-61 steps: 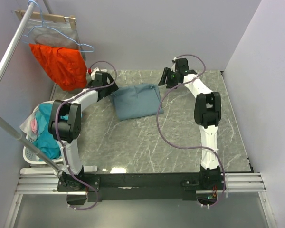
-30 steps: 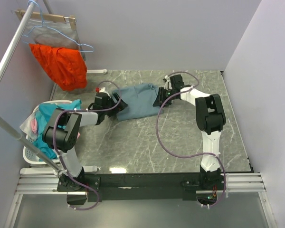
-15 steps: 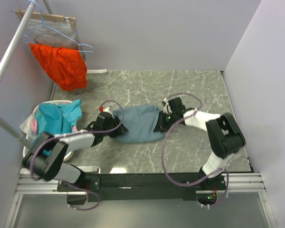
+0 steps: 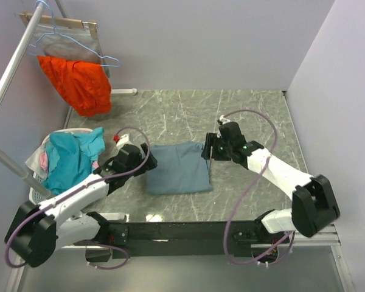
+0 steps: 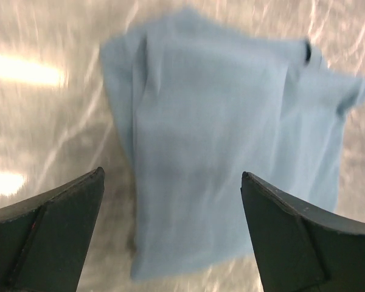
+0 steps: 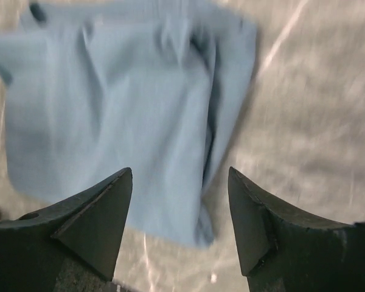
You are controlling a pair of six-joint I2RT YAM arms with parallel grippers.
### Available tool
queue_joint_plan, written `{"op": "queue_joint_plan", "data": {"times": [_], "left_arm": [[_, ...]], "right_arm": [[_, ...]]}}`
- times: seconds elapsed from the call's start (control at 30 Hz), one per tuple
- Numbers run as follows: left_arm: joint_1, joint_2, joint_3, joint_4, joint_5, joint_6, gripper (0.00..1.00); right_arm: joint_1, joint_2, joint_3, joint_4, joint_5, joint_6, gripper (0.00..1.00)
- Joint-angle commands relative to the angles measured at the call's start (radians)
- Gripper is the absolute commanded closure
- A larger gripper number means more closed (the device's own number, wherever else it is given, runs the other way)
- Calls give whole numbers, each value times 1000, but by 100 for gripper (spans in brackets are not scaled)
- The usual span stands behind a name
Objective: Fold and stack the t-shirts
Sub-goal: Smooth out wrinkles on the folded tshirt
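Sits now mid-desk, nearer the arm bases, against a far-side position two seconds back: muted slate-blue cloth t-shirt on the grey marbled desk. Both arms likewise drawn in and low. Lies flat as a rough folded rectangle between the two tools. Shows wrinkles and a doubled flap along one side in both wrist views. Edges not square.

Risks, as judged:
- Closing on a single layer instead of the whole flap, peeling the fold open on lifting.
- Uneven pull by the two arms, skewing or bunching the soft cloth.
- Dragging over the smooth desk, sliding the whole bundle along rather than folding it.

Left tool: sits at the shirt's left edge. Spread wide in the left wrist view, fingers standing to either side with the cloth seen between them. Pinches nothing. Cannot tell whether touching the cloth.

Right tool: sits at the shirt's far right corner. Likewise spread wide, fingers well apart above the cloth. Holds nothing.

Blurred in both wrist views; seams and label not readable.
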Motion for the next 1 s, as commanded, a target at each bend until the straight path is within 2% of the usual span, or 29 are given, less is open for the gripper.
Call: {"op": "queue_joint_plan", "data": {"times": [0.0,0.2,0.47,0.53,0.57,0.63,0.67,0.73,0.77,0.8,0.87,0.9,0.97], "left_arm": [[1,141,137,60,-130,92,0],[8,324,198,224,-112,129,1],[17,435,223,311,-112,144,1],[25,449,225,327,-112,146,1],[28,450,222,336,-109,152,1],[42,458,215,356,-101,153,5],[50,467,215,360,-92,156,8],[63,475,217,363,-90,161,24],[69,478,211,370,-90,163,32],[74,481,206,379,-84,164,46],[92,489,200,399,-57,169,61],[99,492,200,400,-46,172,77],[111,490,199,400,-35,178,94]], "right_arm": [[-27,144,134,46,43,-98,30],[-62,312,251,94,-30,-148,30],[-74,447,332,129,-136,-171,32],[-76,474,336,142,-165,-170,35],[-79,482,343,143,-176,-168,40],[-86,513,352,140,-204,-164,45],[-88,528,357,140,-213,-161,51],[-102,537,354,156,-244,-156,59],[-105,541,345,166,-254,-150,69],[-111,541,342,173,-264,-147,74],[-122,530,322,201,-281,-139,83],[-125,525,319,204,-285,-141,86],[-140,507,303,213,-290,-136,89]]}}
